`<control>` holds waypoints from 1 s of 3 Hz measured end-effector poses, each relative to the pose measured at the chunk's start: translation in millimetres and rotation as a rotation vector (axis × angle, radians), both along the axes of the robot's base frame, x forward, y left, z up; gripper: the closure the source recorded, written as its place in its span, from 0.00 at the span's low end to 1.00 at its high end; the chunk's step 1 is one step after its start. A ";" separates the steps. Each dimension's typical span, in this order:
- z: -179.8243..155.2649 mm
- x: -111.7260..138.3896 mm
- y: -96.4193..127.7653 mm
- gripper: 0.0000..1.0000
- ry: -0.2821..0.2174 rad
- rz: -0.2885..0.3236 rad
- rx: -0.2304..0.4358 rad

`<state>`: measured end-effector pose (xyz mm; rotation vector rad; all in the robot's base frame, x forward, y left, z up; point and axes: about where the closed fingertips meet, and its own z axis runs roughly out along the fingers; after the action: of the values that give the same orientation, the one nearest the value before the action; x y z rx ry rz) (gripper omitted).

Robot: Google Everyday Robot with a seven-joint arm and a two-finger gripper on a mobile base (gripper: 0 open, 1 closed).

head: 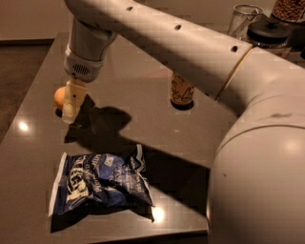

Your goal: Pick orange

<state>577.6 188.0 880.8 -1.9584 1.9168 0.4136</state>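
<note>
The orange (58,96) is a small round orange-yellow fruit on the dark table (28,157), at the left side. Only its left part shows; the rest is hidden behind my gripper. My gripper (70,113) hangs from the white wrist at the upper left and points down, right in front of the orange's right side, its tip close to the table top. I cannot tell whether it touches the orange.
An orange-tan drink can (182,91) with black scribble stands mid-table, its top hidden by my arm. A blue chip bag (100,181) lies near the front edge. A clear glass (244,20) and a jar of brown nuts (289,9) stand at the back right.
</note>
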 end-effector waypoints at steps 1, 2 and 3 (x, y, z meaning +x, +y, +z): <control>-11.0 2.7 18.8 0.00 0.013 0.013 -0.008; -23.5 7.5 31.0 0.17 0.043 0.012 -0.021; -25.1 10.1 37.3 0.39 0.065 0.012 -0.016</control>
<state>587.6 225.4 855.6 -1.9908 1.9541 0.4730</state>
